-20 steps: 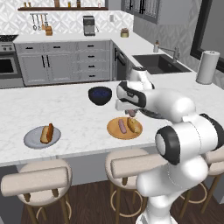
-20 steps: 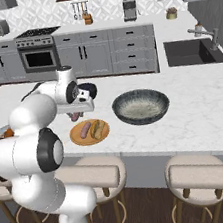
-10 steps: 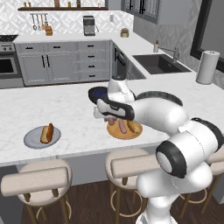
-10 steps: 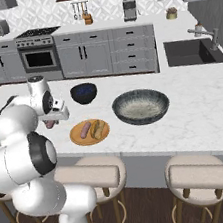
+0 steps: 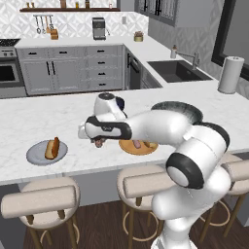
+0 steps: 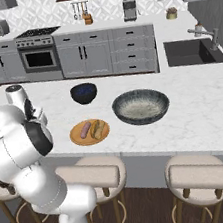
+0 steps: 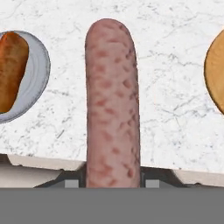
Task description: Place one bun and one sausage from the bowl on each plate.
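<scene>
Left base view: the gripper (image 5: pixel 98 142) hangs mid-frame between the light grey plate (image 5: pixel 35 154) with its bun (image 5: pixel 52 148) and the tan plate (image 5: pixel 127 148); best to carry on left and lower gently beside the bun.

Right base view: the speckled bowl (image 6: pixel 122 102) sits centre, apparently empty.

Hand view: fingers clamped on the sausage (image 7: pixel 112 100), its long axis running bottom to top of frame.

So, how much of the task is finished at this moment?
The tan plate already holds a bun and a sausage. The grey plate has only a bun. The gripper carries the second sausage between the plates; it must still go on the grey plate.
</scene>
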